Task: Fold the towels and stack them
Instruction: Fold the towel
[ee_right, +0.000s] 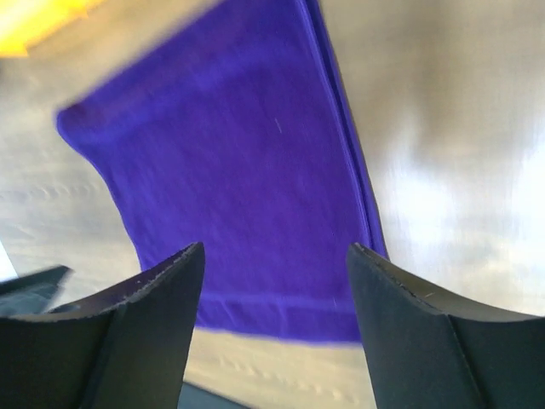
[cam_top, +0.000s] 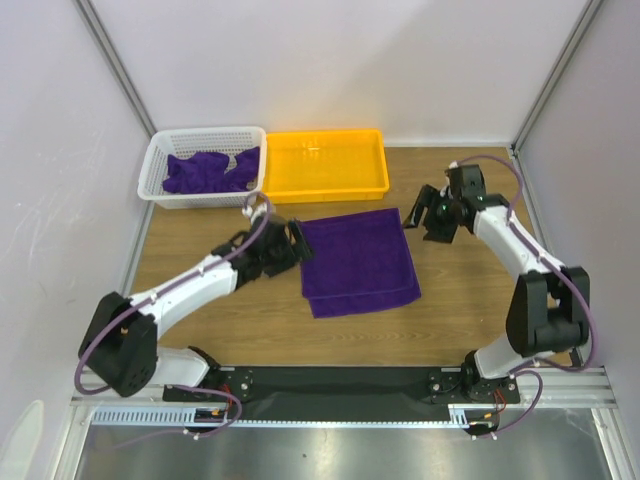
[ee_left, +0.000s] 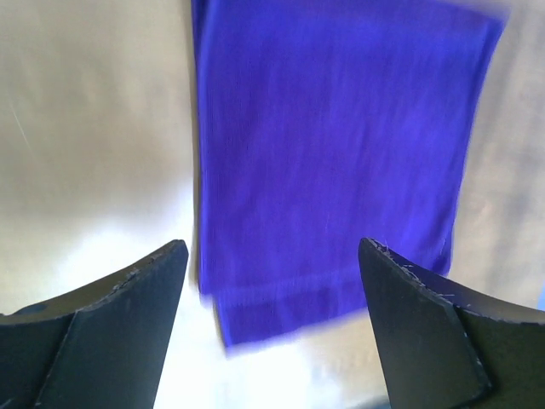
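On the table [cam_top: 250, 320] one towel [cam_top: 360, 262] lies flat and smooth between the two arms, just in front of the tray [cam_top: 326, 188]. The right wrist view shows a layered edge along one side of it [ee_right: 238, 187], so it looks to have been folded at least once. It is probably too broad for a finished fold and likely needs another. The tray holds no towel, so no stack has begun. The basket [cam_top: 160, 165] beside it holds crumpled towels [cam_top: 205, 170], at least one and perhaps more, since the heap cannot be counted. The task therefore looks to be early: one towel is partly folded, the rest are untouched, and all the stacking is left. The left gripper [cam_top: 292, 243] sits at the towel's left edge. Its own camera shows the jaws spread wide with nothing between them [ee_left: 272, 256], raised above the cloth [ee_left: 341, 153] and not touching it. The right gripper [cam_top: 428, 215] is off the towel's far right corner, close to it but apart, over bare table. Its jaws [ee_right: 274, 251] are also spread and empty, with the towel seen below them.
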`<state>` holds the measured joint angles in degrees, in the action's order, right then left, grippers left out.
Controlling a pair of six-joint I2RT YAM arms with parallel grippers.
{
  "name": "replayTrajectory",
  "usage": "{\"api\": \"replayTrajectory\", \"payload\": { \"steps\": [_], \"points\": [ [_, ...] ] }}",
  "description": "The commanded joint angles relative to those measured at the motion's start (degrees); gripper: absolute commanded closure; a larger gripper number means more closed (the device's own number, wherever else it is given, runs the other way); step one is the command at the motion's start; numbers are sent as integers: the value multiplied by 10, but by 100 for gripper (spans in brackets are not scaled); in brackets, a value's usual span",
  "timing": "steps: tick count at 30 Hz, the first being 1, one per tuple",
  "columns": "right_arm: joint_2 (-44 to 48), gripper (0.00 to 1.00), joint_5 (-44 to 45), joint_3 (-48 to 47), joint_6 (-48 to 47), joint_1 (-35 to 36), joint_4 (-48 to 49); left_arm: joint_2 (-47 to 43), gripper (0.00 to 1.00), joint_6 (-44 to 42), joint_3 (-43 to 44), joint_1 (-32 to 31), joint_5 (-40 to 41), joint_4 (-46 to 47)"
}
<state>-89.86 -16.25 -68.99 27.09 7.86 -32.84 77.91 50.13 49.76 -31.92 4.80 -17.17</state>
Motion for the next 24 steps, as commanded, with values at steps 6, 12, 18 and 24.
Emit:
{"api": "replayTrajectory", "payload": {
  "steps": [6, 12, 18, 24],
  "points": [
    [70, 33, -3, 112, 37, 1, -7, -37, 16, 176, -110, -80, 45, 10],
    [58, 41, -13, 129, 45, 4, 17, -7, 23, 204, -135, -90, 31, 59],
    [38, 45, -9, 132, 54, 25, 23, 6, 30, 211, -140, -91, 34, 64],
    [28, 46, -4, 134, 57, 32, 23, 23, 48, 212, -149, -91, 22, 93]
  ]
}}
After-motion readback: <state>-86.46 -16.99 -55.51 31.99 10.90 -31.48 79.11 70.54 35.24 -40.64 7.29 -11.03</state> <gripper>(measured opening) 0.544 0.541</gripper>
